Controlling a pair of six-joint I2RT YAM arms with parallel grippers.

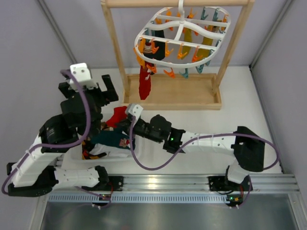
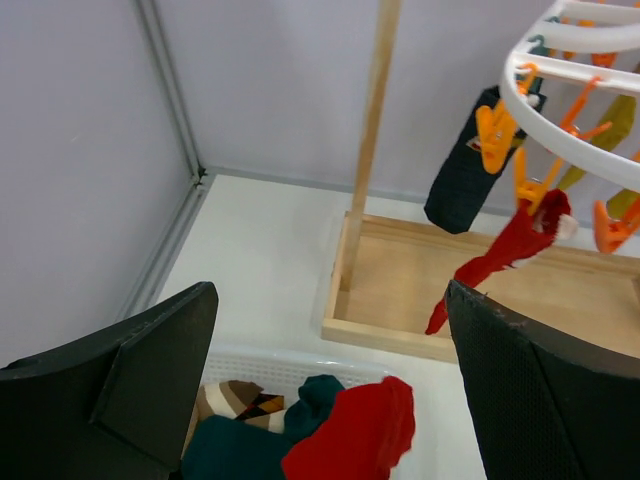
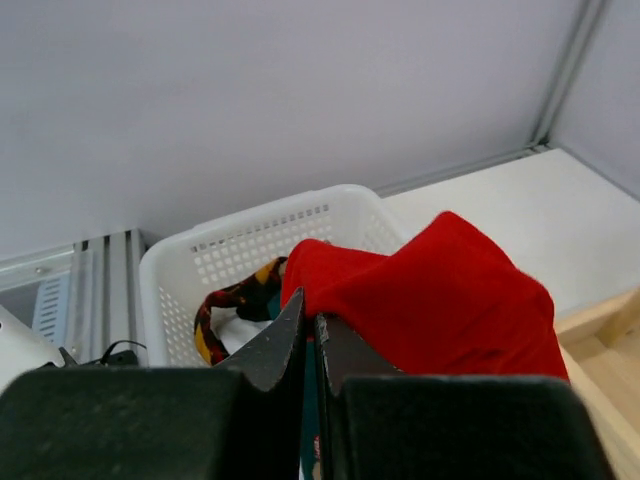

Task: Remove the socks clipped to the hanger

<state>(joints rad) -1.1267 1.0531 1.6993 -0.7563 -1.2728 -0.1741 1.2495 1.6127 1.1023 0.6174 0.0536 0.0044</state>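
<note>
One red sock (image 3: 450, 290) hides most of the basket (image 3: 240, 250); right jaws clench it, left jaws released wide.

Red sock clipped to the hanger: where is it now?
Top view, left of centre: the red sock hangs from the left side of the hanger, beside the left post of the stand, a dark sock clipped next to it.

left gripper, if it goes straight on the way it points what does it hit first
Most likely the back wall, though depth is unclear. The open left gripper points over the basket rim; the clipped red sock hangs further right.
</note>
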